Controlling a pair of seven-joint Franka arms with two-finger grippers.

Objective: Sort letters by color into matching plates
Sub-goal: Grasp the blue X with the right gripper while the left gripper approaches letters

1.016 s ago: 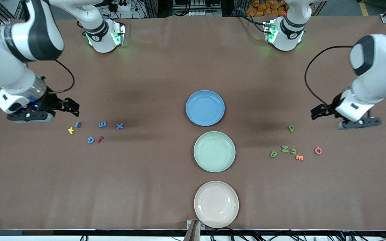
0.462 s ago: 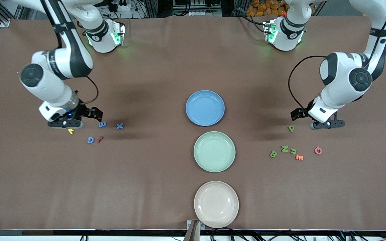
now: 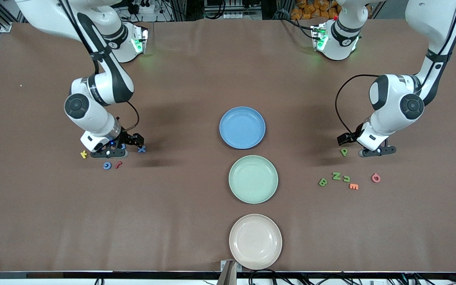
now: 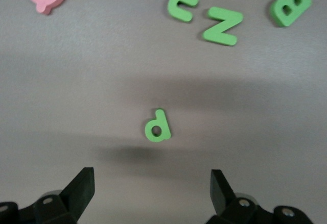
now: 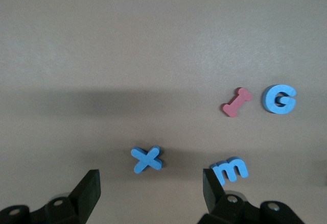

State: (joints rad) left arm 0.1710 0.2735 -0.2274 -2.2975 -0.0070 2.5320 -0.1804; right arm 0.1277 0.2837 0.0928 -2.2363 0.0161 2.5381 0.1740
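Observation:
The blue plate (image 3: 242, 127) and the mint green plate (image 3: 253, 179) lie mid-table, both bare. My right gripper (image 3: 136, 139) is open, low over the blue X (image 3: 141, 149); the X (image 5: 147, 158) lies just ahead of its open fingers (image 5: 89, 188), with the blue m (image 5: 230, 170) beside one finger. A blue G (image 3: 107, 165) lies nearer the front camera. My left gripper (image 3: 343, 139) is open over the green P (image 3: 344, 151), which lies ahead of its gripper (image 4: 152, 191). Green B (image 3: 322, 182), N (image 3: 336, 176) and a hooked letter (image 3: 346, 178) lie nearer the front camera.
A beige plate (image 3: 255, 241) lies at the table's front edge. A yellow K (image 3: 84, 154) and a red piece (image 3: 118, 164) lie among the blue letters. An orange E (image 3: 353, 186) and a pink Q (image 3: 375, 178) lie among the green ones.
Both arms have swung inward from the table's ends. The right gripper moved along the blue letters to the X. The left gripper moved to the green P. No letter has moved.

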